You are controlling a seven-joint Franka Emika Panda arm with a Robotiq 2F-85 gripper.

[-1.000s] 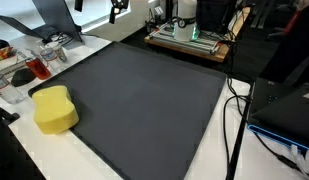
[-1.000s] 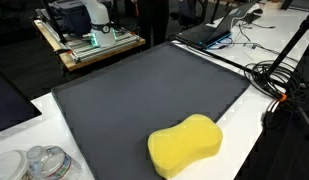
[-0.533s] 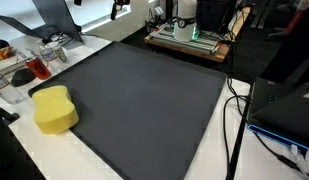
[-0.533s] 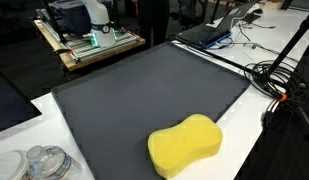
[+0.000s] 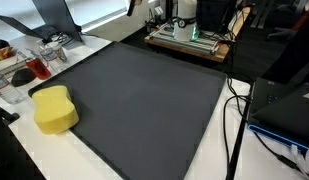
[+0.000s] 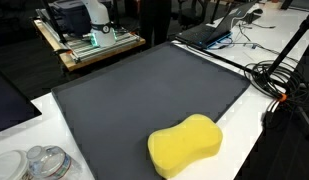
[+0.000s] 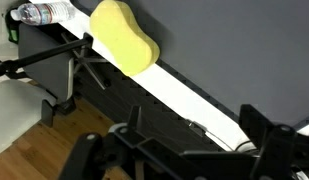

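I am keeping my tool spread wide with nothing between its fingers, hanging off the rim of the white surface. Going from the left in the wrist view, a clear plastic bottle is lying at the corner. Next to it the yellow sponge is resting at the edge of the dark mat, well apart from me.

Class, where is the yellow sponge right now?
In an exterior view the yellow sponge lies at the near edge of the dark mat, right of the clear containers.

A dark shape at the top edge of an exterior view has shifted rightward.
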